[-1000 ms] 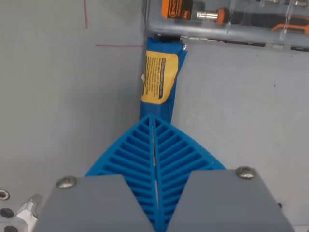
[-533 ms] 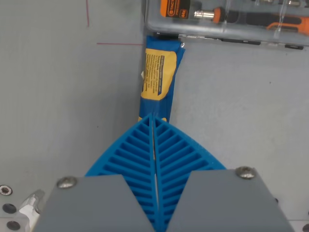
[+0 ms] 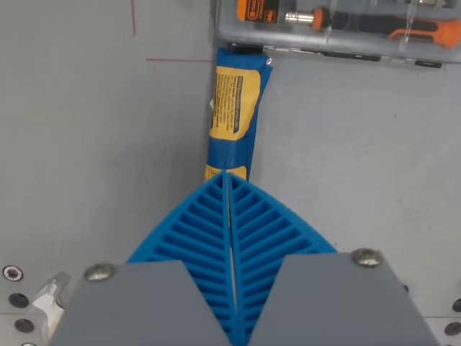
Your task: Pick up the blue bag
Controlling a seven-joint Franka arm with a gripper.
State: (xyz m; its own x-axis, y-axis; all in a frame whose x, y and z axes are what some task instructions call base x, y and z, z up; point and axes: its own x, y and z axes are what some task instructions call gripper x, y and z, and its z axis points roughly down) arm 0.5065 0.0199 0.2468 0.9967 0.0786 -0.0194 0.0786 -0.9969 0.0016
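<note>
The blue bag (image 3: 232, 108) is a long narrow blue pouch with a yellow label. It runs from my fingertips up the middle of the wrist view to the clear case at the top. My gripper (image 3: 227, 176) has blue ribbed fingers (image 3: 194, 231) pressed together, shut above the near end of the bag. The bag's near end is hidden under the fingers. Its far end sits at the edge of the case.
A clear plastic tool case (image 3: 338, 25) with orange-handled tools lies along the top right. Thin red marker lines (image 3: 173, 60) cross the grey table (image 3: 86, 158) at top left. Screw holes (image 3: 12, 272) and a white fitting (image 3: 50, 303) sit at bottom left.
The whole scene has shifted up and shrunk slightly, so the camera has moved. A little more of the bag shows beyond the fingertips. The fingers stay shut.
</note>
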